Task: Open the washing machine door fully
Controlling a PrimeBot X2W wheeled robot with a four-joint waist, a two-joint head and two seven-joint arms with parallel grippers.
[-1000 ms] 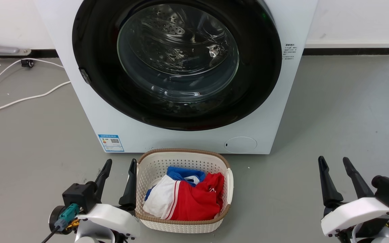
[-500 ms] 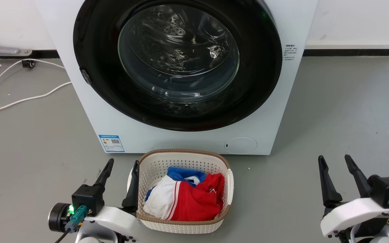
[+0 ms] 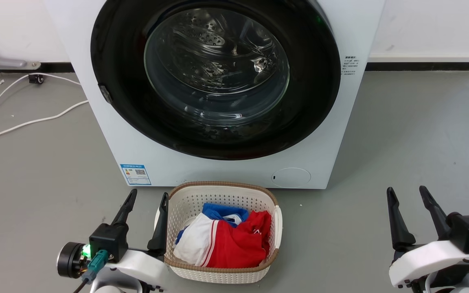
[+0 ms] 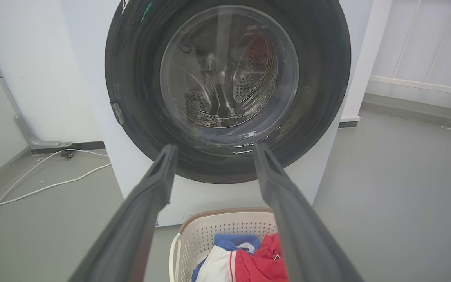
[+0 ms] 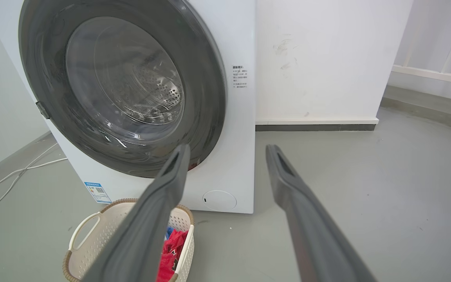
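Observation:
The white washing machine (image 3: 324,134) stands ahead of me on the grey floor. Its washing machine door (image 3: 307,106), a glossy black disc with a clear glass bowl window, lies flat against the front, with a small hinge on its left rim. The door also shows in the left wrist view (image 4: 323,78) and the right wrist view (image 5: 206,78). My left gripper (image 3: 147,197) hangs open low at the left, beside the basket, nothing between its fingers. My right gripper (image 3: 406,192) stands open low at the right, over bare floor. Both are well short of the door.
A cream laundry basket (image 3: 185,195) with red, white and blue clothes sits on the floor right in front of the machine, touching distance from my left gripper. A white cable (image 3: 27,122) runs across the floor at the left. A white wall (image 5: 327,58) stands to the machine's right.
The whole head picture has drifted slightly down and right, so the camera moved. My left gripper's wrist turned a little and its green light shows. The door has not moved.

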